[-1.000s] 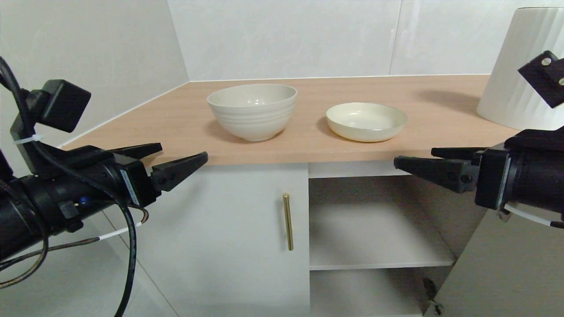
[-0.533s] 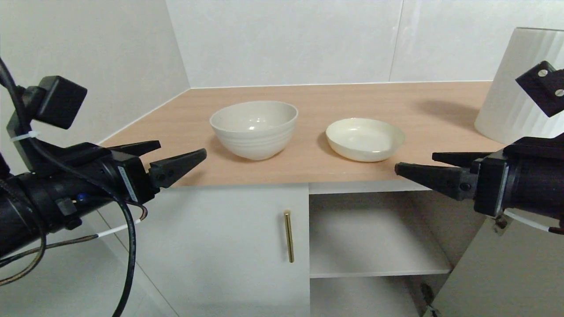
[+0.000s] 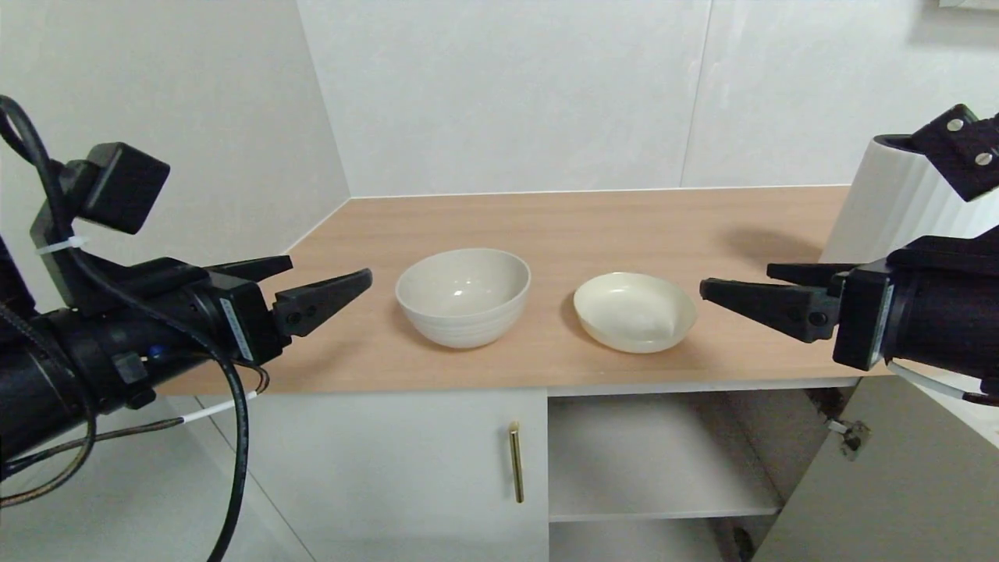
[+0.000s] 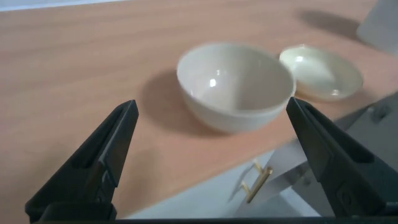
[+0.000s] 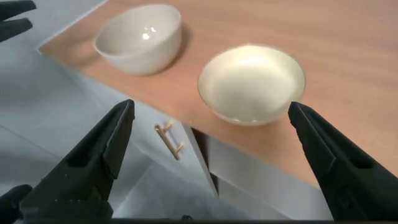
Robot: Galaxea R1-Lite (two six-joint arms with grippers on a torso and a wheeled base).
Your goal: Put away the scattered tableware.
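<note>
Left gripper [image 3: 328, 268]: jaws wide apart, empty, beside the deep bowl [image 3: 463, 295]. The deep bowl and the shallow bowl [image 3: 634, 311] stood upright and apart on the countertop [image 3: 546, 226]. Right gripper [image 3: 735, 279]: jaws spread, empty. Best practice appeared to be pinching one rim squarely, then lifting level.

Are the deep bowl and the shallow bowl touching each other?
Apart. The head view shows a strip of bare countertop between the deep bowl and the shallow bowl.
</note>
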